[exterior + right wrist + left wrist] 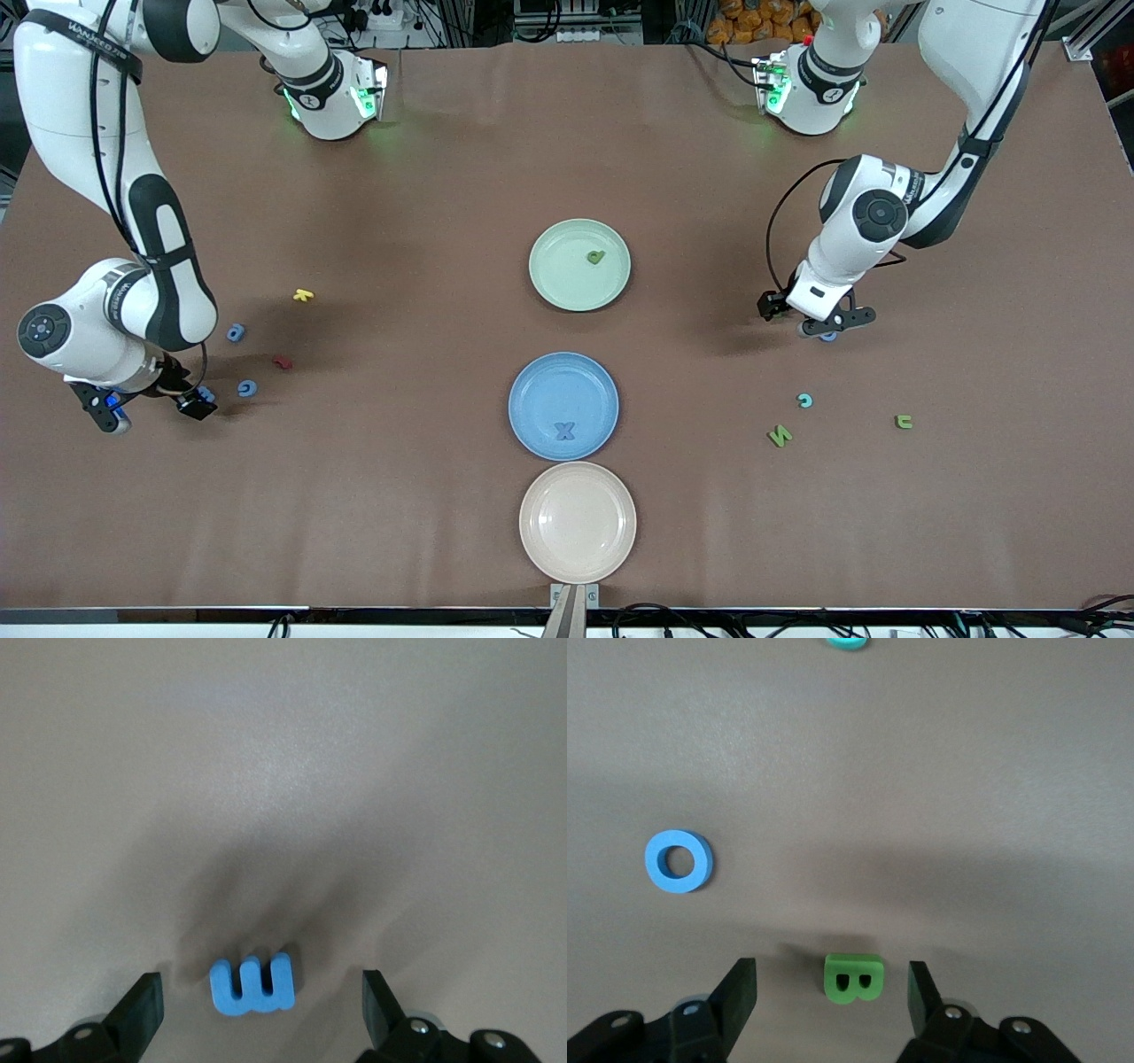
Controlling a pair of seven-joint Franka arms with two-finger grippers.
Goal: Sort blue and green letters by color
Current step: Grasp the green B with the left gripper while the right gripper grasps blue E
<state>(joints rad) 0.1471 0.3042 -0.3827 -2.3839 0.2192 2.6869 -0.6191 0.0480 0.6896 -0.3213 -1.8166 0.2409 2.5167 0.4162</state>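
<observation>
From here I count three smooth round plates, beige point(577, 521), blue point(563, 406) holding a flat X point(564, 431), green point(579, 264) with one green letter at three o'clock, while both pincers gape: right point(261, 1008) around the blue m point(252, 984), left point(833, 999) around the chunky green B point(853, 978).

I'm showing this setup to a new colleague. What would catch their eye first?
Three plates line the table's middle: the green plate with one green letter, the blue plate with a blue X, the beige plate. The left gripper hangs open around a green B, the right gripper around a blue m.
</observation>
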